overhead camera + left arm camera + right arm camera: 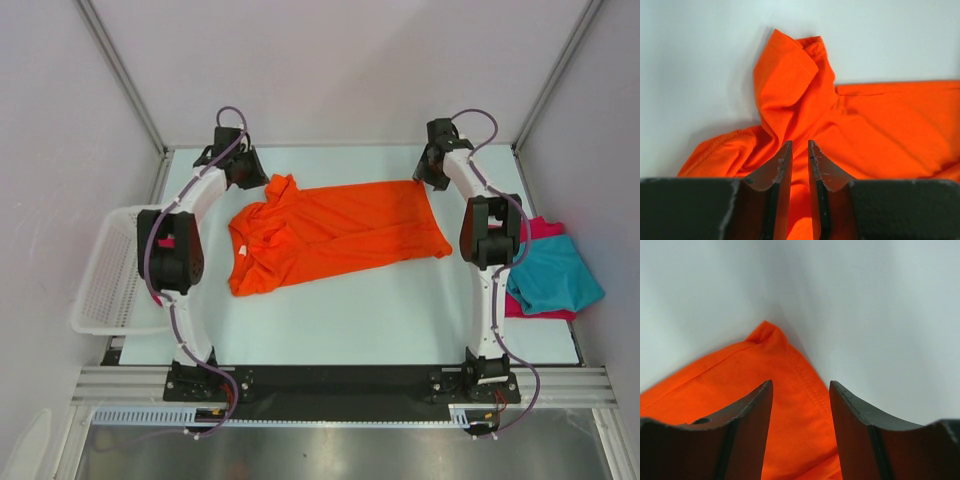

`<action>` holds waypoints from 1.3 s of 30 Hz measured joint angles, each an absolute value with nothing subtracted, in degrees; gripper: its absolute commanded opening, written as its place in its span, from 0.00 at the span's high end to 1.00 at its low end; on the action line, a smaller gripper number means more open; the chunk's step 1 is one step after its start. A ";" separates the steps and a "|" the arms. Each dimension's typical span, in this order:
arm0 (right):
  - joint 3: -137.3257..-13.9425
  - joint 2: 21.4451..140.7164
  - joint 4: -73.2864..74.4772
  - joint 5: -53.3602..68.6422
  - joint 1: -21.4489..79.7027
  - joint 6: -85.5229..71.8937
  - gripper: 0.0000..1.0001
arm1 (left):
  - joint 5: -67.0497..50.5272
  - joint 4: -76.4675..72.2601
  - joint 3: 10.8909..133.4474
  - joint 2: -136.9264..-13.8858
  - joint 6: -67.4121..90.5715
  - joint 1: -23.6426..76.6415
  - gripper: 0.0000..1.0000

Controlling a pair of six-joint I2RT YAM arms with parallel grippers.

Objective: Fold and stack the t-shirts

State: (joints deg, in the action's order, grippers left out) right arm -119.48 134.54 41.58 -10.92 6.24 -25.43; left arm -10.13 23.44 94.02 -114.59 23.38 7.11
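Note:
A bright orange t-shirt [340, 230] lies spread across the middle of the table, with its collar end to the left. One sleeve [785, 65] sticks out toward the far edge. My left gripper [258, 178] hovers over the shoulder by that sleeve. Its jaws [800, 143] stand a narrow gap apart, and only the orange cloth [880, 130] below shows through the gap. My right gripper [433, 178] is at the shirt's far right corner [767, 332]. It is open [801, 383], with the hemmed edge lying between and beneath its fingers, untouched. A teal t-shirt [555, 275] lies on a crimson one [546, 228] at the right.
A white mesh basket [105, 270] hangs off the table's left edge. The enclosure's walls and metal posts close in the far side and both sides. Bare pale table [350, 320] shows between the orange shirt and the arm bases.

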 measured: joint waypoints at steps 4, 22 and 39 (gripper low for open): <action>-120.88 136.35 41.82 -10.44 5.56 -25.41 0.43 | -9.10 23.81 96.62 -119.31 23.33 7.18 0.76; -129.25 143.02 42.11 -7.60 5.28 -25.23 0.44 | 0.25 32.47 114.41 -131.59 18.28 7.38 0.76; -129.67 144.90 41.25 -5.43 5.78 -25.17 1.00 | 2.85 39.24 121.73 -138.63 17.43 7.07 0.76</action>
